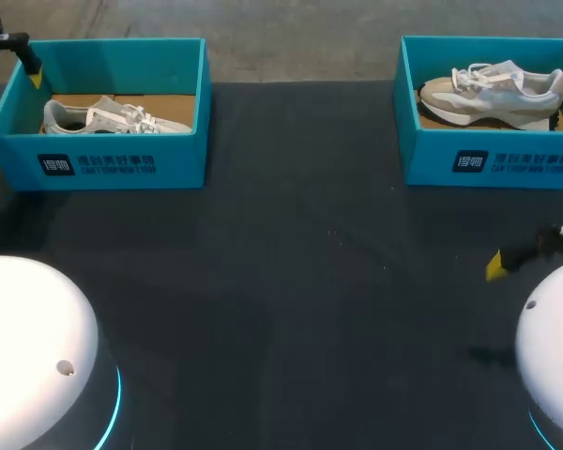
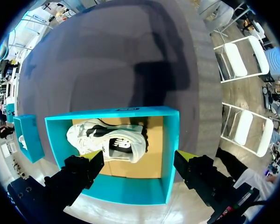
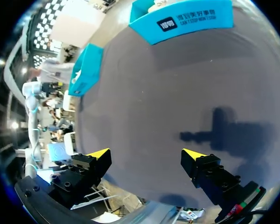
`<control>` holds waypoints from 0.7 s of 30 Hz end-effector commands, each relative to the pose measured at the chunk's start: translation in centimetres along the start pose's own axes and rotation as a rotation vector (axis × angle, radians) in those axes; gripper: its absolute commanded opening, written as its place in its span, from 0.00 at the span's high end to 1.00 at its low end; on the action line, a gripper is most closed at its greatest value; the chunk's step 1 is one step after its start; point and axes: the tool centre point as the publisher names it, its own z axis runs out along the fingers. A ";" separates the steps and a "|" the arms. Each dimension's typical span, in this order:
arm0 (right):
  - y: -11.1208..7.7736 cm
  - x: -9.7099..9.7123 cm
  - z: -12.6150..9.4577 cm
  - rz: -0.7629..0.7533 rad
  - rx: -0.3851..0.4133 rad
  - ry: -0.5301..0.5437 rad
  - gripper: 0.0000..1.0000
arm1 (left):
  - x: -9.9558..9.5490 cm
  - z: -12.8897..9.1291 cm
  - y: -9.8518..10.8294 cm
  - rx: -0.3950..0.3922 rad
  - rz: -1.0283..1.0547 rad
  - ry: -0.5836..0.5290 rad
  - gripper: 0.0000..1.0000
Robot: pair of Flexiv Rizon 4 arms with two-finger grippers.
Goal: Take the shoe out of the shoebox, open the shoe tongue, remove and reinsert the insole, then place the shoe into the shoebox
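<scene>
White laced shoe (image 2: 107, 142) lying in teal shoebox (image 2: 171, 140), left gripper (image 2: 139, 155) spread above it, right gripper (image 3: 147, 153) also spread

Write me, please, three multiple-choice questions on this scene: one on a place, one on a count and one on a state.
1. Where is the left gripper? A. above the left shoebox B. resting on the table C. inside a shoe
2. How many shoes are in view? A. one B. two C. three
3. How are the right gripper's fingers? A. shut on a shoe B. shut on an insole C. open, holding nothing

Answers: 1 A, its wrist view looks down into that box between its fingers. 2 B, the left shoe lies in the left shoebox and the right shoe in the right shoebox. 3 C, only bare table shows between the spread fingers.
</scene>
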 end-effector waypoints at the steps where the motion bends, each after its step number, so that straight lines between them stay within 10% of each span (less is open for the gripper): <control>1: 0.7 0.9 -2.7 -0.008 0.026 -0.108 0.00 | 0.0 0.0 -0.1 -0.003 0.000 0.002 0.00; 21: 6.3 2.3 -7.4 -0.097 0.021 -0.391 0.00 | 0.0 0.0 -0.1 -0.003 0.000 0.002 0.00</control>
